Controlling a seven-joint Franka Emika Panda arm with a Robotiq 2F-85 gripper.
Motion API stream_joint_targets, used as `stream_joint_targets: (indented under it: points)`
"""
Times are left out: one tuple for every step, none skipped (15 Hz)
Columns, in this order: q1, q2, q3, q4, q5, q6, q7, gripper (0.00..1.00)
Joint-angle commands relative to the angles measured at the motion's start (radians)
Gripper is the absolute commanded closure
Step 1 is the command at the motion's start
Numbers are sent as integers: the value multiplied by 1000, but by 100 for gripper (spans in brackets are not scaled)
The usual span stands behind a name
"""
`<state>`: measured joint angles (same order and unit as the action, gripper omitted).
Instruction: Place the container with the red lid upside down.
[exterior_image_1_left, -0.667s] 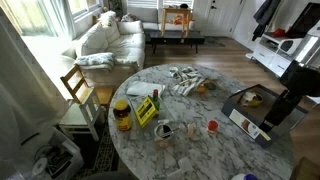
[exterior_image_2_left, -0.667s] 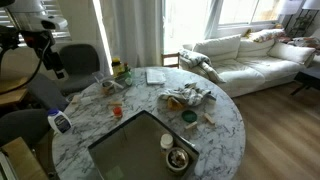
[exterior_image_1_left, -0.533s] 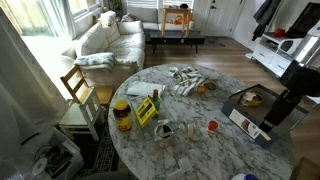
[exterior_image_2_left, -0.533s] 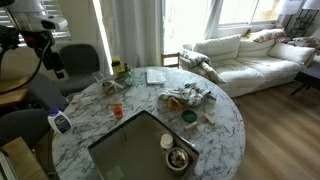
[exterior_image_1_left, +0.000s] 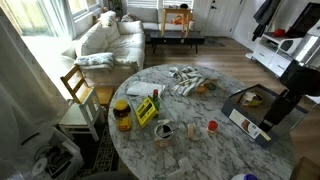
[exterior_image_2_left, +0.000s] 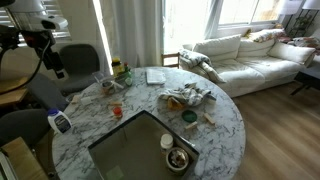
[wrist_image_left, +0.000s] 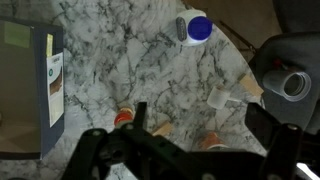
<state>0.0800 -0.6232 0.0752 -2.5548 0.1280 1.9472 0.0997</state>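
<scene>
The container with the red lid (exterior_image_1_left: 212, 126) stands upright on the round marble table (exterior_image_1_left: 200, 105), its red lid on top. It also shows in an exterior view (exterior_image_2_left: 116, 113) near the corner of a dark tray, and in the wrist view (wrist_image_left: 124, 118). My gripper (exterior_image_2_left: 58, 68) hangs high above the table's edge, well away from the container. In the wrist view its dark fingers (wrist_image_left: 200, 125) are spread wide with nothing between them. A second orange-red item (wrist_image_left: 212, 140) lies half hidden behind the gripper body.
An amber jar with a yellow lid (exterior_image_1_left: 121, 113) stands at the table's far side. A blue-capped bottle (wrist_image_left: 197, 27), a small clear cup (wrist_image_left: 220, 100), a dark tray (exterior_image_2_left: 140, 150), a book (wrist_image_left: 50, 75) and crumpled cloth (exterior_image_2_left: 187, 97) lie about. A chair (exterior_image_1_left: 78, 95) stands beside the table.
</scene>
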Motion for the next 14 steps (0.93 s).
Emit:
stream_joint_targets:
  points:
    - [-39, 137, -58, 110, 71, -35, 35, 0]
    - [-56, 185, -69, 145, 71, -42, 45, 0]
    - [-66, 225, -87, 176, 87, -42, 49, 0]
    - [-74, 274, -102, 211, 105, -43, 51, 0]
    - [-84, 325, -112, 245, 122, -41, 62, 0]
    - [-92, 371, -119, 279, 141, -43, 79, 0]
    - [-100, 423, -116, 310, 154, -29, 113, 0]
    - [-104, 470, -115, 342, 170, -29, 146, 0]
    - [-108, 520, -109, 366, 181, -9, 191, 0]
    - [-110, 562, -108, 388, 191, -3, 230, 0]
    - [-111, 607, -110, 411, 200, 2, 268, 0]
    - [-111, 647, -112, 429, 213, 1, 301, 0]
    - [-113, 685, -116, 443, 224, 14, 339, 0]
    - [-112, 712, -121, 458, 299, 11, 319, 0]
